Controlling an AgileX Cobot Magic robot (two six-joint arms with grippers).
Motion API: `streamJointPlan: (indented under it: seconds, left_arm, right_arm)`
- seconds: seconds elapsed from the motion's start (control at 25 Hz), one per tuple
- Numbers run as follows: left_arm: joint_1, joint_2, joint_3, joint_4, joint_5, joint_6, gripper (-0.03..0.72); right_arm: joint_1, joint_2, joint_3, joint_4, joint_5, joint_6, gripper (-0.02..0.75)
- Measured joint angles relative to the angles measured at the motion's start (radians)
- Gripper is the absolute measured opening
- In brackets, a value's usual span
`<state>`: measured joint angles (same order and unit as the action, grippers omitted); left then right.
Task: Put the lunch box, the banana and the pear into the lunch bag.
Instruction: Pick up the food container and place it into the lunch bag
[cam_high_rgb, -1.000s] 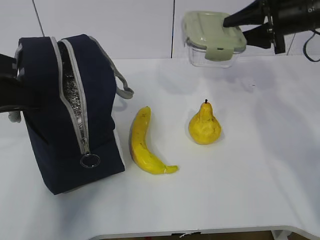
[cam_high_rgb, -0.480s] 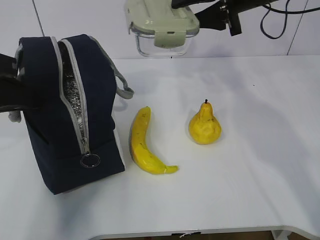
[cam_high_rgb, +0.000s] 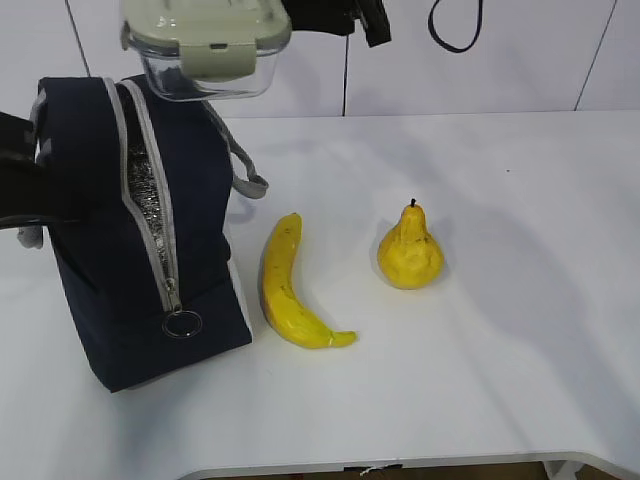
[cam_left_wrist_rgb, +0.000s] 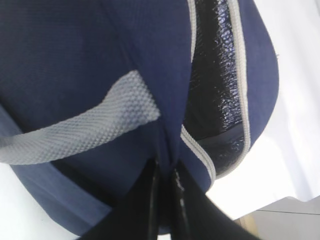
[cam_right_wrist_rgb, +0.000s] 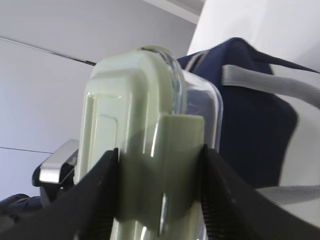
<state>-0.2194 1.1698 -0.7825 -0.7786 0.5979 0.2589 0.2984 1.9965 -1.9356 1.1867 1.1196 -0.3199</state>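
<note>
The right gripper (cam_right_wrist_rgb: 160, 165) clamps the lunch box (cam_high_rgb: 205, 45) across its short side, one finger on each flank of the sage-green lid clip, and carries it in the air above the lunch bag (cam_high_rgb: 130, 230), over the bag's far end. Holding it level with the lid up probably suits a straight drop into the opening.

The lunch bag stands near the desk's (cam_high_rgb: 500, 330) left edge with its zipper parted, so the silvery lining (cam_left_wrist_rgb: 217, 75) shows. The left gripper (cam_left_wrist_rgb: 165, 195) is pressed together on a fold of the navy fabric just beside the zipper, apparently to hold the mouth open and keep the bag from shifting.

The banana (cam_high_rgb: 285, 290) lies on the desk just right of the bag, and the pear (cam_high_rgb: 409, 252) stands upright farther right, towards the desk's middle; both are untouched.

In the exterior view the right gripper's fingers are cut off by the top of the picture, and the left arm is only a dark shape at the left. How wide the opening is against the lunch box cannot be judged, nor whether anything lies inside the bag.
</note>
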Motion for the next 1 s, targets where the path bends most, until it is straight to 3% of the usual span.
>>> streamJointPlan:
  seconds: [0.72, 1.0]
  left_arm:
    - [0.000, 0.000, 0.000, -0.002, -0.004, 0.003, -0.013]
    - [0.000, 0.000, 0.000, -0.004, -0.007, 0.004, -0.013]
  right_arm:
    - [0.132, 0.030, -0.012, -0.079, -0.124, 0.089, 0.370]
    - [0.158, 0.049, -0.014, -0.212, -0.176, 0.079, 0.370]
